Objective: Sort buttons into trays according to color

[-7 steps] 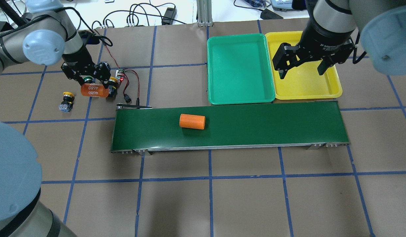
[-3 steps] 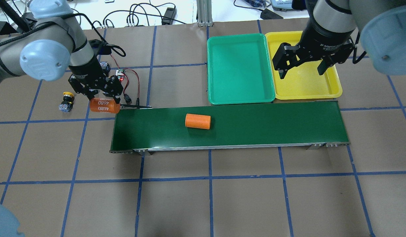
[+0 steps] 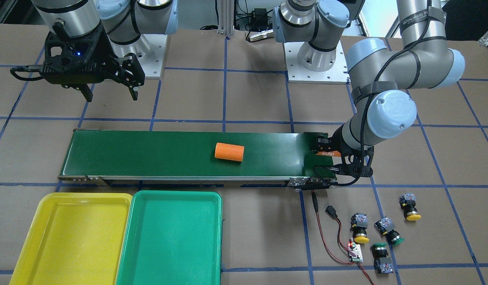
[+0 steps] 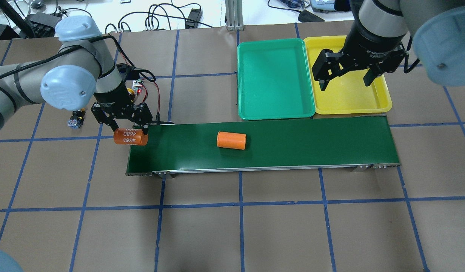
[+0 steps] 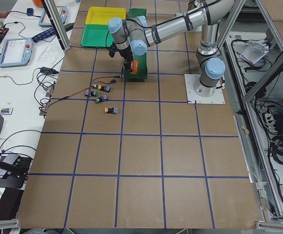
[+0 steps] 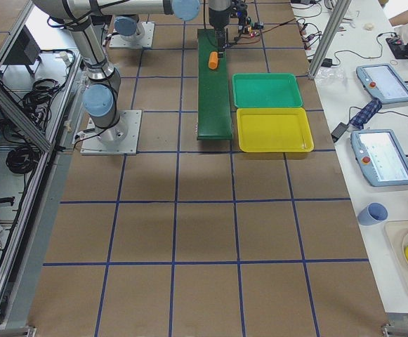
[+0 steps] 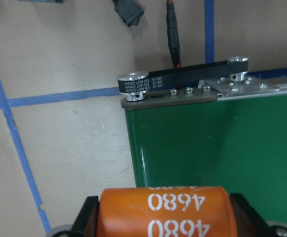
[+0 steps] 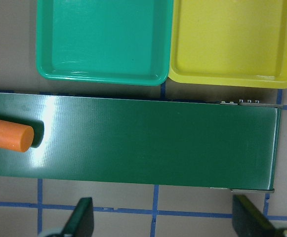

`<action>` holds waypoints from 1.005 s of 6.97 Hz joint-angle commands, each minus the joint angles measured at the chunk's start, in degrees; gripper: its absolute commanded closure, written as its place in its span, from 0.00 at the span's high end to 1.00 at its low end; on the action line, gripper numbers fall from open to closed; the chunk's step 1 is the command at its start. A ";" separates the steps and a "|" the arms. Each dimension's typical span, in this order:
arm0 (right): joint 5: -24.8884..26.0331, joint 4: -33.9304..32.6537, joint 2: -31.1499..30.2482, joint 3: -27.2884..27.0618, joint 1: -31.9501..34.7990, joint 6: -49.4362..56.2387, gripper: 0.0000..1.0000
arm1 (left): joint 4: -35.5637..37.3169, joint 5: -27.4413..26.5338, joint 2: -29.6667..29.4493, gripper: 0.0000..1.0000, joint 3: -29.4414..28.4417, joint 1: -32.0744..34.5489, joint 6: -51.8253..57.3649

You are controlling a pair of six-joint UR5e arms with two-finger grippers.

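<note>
Spanning the brown paper table [image 4: 202,234], blue tape grid [image 4: 240,204]; cabled white bench [image 4: 104,15] beyond.

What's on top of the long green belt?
One orange cylinder lies on its side near the middle of the belt. The left gripper holds a second orange cylinder, marked 4680, over the belt's end; whether it touches is hidden. No buttons are on it.

silver-grey arms, pale blue joint caps, black tools, black cables strapped alongside.
</note>
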State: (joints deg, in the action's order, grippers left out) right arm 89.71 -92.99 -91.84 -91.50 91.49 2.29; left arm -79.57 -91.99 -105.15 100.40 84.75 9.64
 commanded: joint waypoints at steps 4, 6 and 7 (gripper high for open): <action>0.11 0.09 0.00 0.00 -0.08 0.00 1.00 | 3.53 0.14 -1.80 0.00 1.20 1.65 -0.15; 0.11 0.09 0.00 0.00 -0.08 0.00 1.00 | 3.54 0.06 -2.16 0.75 1.28 1.82 -0.32; 0.11 0.17 0.00 0.00 -0.08 0.00 1.00 | 3.63 0.14 -2.07 0.97 1.20 2.00 -0.33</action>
State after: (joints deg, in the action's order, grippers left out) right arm 89.82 -92.88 -91.85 -91.49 91.41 2.29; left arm -76.06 -91.91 -107.21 101.62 86.57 9.37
